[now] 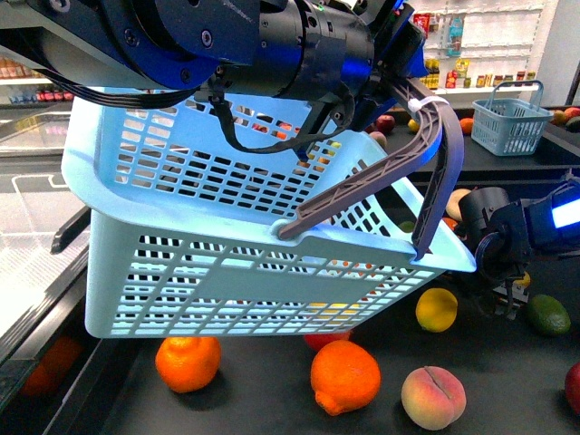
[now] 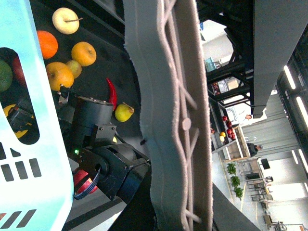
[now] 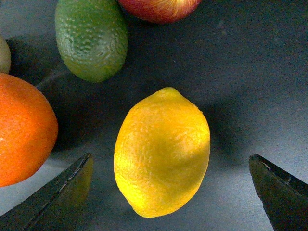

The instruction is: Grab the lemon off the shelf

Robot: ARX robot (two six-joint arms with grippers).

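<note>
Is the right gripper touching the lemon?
Apart. The right wrist view shows dark shelf tray between the lemon and both fingers of the right gripper.

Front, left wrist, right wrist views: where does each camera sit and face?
Front: on the body, facing the shelf; left arm carries the basket, right arm at right.
Left wrist: beside the basket handle, looking at the right arm.
Right wrist: over the lemon, between open fingers.
Shared: front and left wrist both show basket, right arm.
</note>
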